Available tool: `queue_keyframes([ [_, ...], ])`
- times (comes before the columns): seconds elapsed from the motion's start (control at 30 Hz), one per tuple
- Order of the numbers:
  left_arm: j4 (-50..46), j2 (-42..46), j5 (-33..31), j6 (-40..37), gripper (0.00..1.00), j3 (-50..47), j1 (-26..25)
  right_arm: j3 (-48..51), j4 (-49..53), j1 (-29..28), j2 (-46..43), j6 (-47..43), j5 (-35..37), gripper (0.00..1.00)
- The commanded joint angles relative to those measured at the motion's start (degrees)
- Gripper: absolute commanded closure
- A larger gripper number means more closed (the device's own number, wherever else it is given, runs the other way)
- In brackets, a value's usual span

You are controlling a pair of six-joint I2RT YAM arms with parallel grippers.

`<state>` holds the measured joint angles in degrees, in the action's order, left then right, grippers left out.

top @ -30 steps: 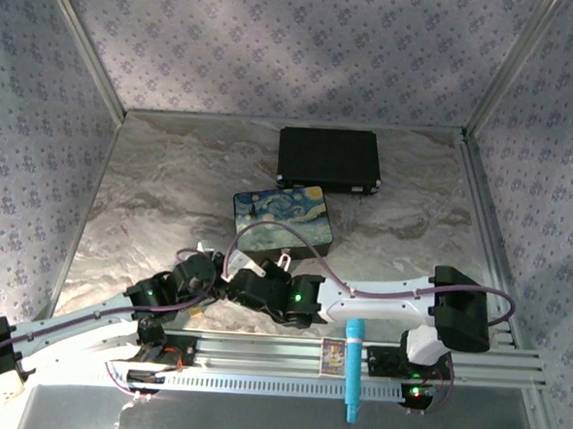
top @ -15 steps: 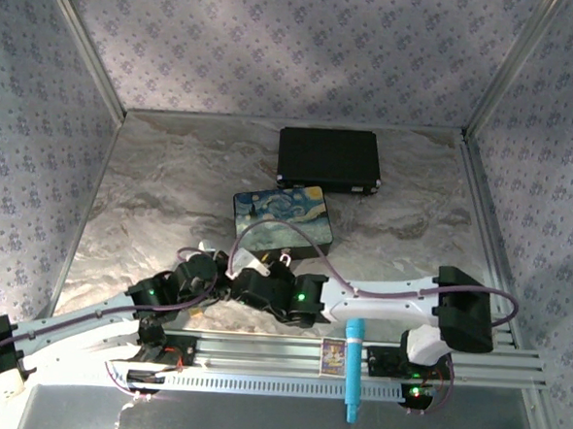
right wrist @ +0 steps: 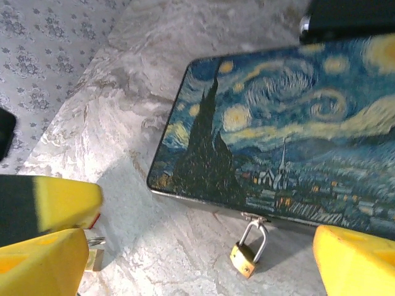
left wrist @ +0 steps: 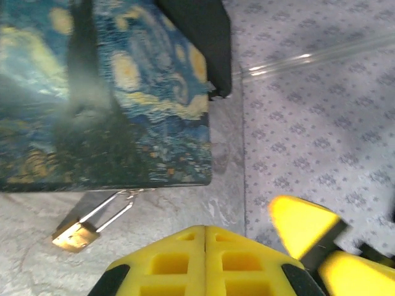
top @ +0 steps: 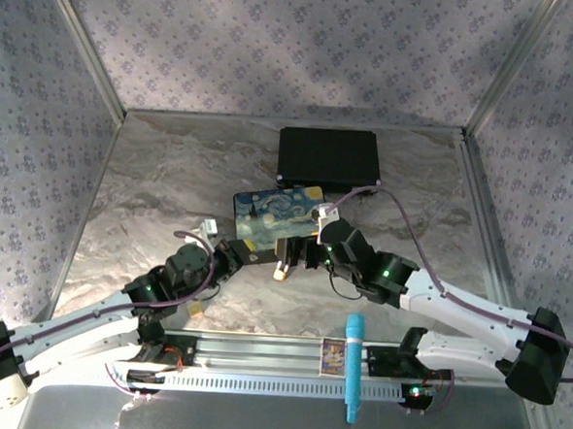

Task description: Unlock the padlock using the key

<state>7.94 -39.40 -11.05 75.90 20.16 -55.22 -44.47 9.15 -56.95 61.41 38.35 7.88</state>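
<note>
**Padlock on painted box: condition and hazards at the approach**

**Location.** The padlock (right wrist: 245,256) hangs by its shackle from the hasp at the 6 o'clock edge of the painted box (right wrist: 278,142). Its brass body lies tilted on the table (top: 171,188) and the shackle is closed.

**Right gripper** (right wrist: 200,253). Fingers are wide apart and hold nothing. In the right wrist view the padlock sits between them.

**Left gripper** (left wrist: 205,246). Pads are pressed together with no gap showing, near the padlock at its 9 o'clock. A small metal piece (right wrist: 94,251) at the tip may be the key, but it is too small to confirm.

**Step, as judged.** The lock is not being steadied for key entry and is not yet unlocked.

**Hazards, as judged.**
1. The lock is tiny and hangs loose. A touch from 1 finger could swing it on the hasp before the other finger arrives, so the pinch lands on the shackle or misses.
2. The keyway cannot be seen. A grip across the body's lower end might cover it.
3. The 2 grippers work close together, so a misjudged approach could knock them against each other.
4. A push from the key against an unsteadied lock would probably shove it, or slide the box toward 12 o'clock and the black case (top: 329,159).
5. A thin key held by a small margin may twist between the pads when turned.
</note>
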Motion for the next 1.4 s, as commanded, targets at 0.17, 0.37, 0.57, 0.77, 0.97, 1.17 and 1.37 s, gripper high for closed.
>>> queue_keyframes([
  [0.17,17.02,3.57,1.14,-10.16,1.0,-5.07,0.32,14.83,-30.54,1.13,-2.72,15.77,-7.96,0.02],
  [0.37,25.64,3.8,0.87,-8.85,1.0,-8.66,0.37,18.2,-50.4,1.12,1.42,20.63,-13.45,0.23],
  [0.57,32.07,4.77,0.49,-9.19,1.0,-10.97,0.31,18.41,-71.31,0.53,12.12,26.41,-19.56,0.4],
  [0.77,31.54,6.15,-0.04,-8.9,1.0,-11.11,0.34,15.32,-73.43,-1.36,15.76,26.13,-21.76,0.52],
  [0.97,32.33,7.43,-1.77,-7.43,1.0,-12.05,0.28,14.81,-77.15,-2.28,19.2,28.21,-22.34,0.59],
  [1.17,31.24,9.11,-1.79,-7.48,1.0,-11.82,0.38,12.85,-78.44,-3.18,23.07,28.94,-23.43,0.63],
  [1.37,30.68,9.96,-2.32,-6.97,1.0,-12.44,0.37,12.13,-78.86,-3.07,24.08,29.37,-23.82,0.73],
])
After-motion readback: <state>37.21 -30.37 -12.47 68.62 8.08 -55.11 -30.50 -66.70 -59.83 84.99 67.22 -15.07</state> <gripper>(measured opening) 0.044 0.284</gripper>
